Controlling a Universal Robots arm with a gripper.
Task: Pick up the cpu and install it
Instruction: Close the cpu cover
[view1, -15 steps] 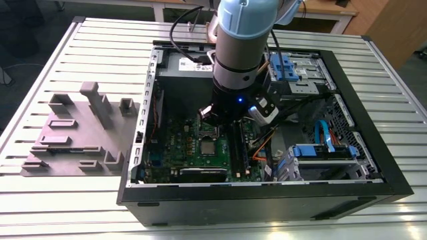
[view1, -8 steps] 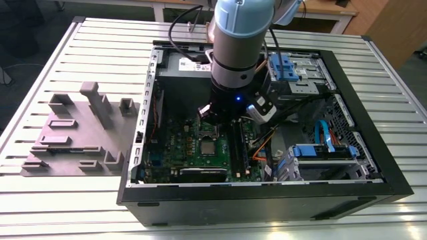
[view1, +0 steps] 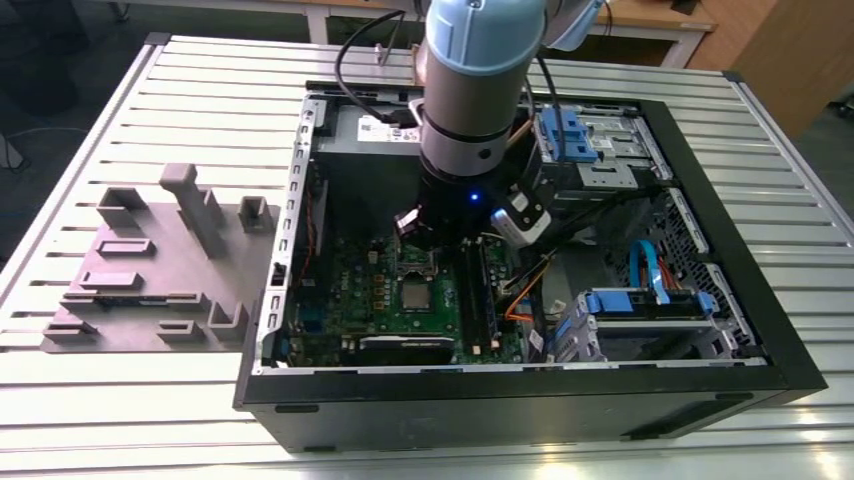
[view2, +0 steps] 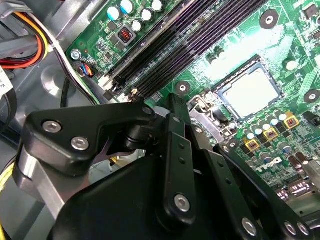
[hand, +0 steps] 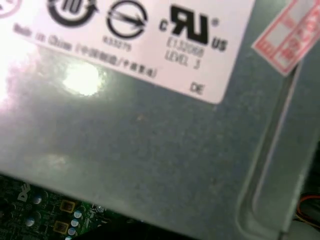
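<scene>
Cpu (view2: 248, 92) sits in its socket (view2: 226, 86) — tool (view2: 175, 106) close beside

It lies flat on the motherboard (view2: 235, 35), apart from the tool; that is pressed together, holding nothing. Keep any press level and light. Memory slots (view2: 165, 46) and the grey box (hand: 150, 150) crowd you — open room lies straight up.
</scene>
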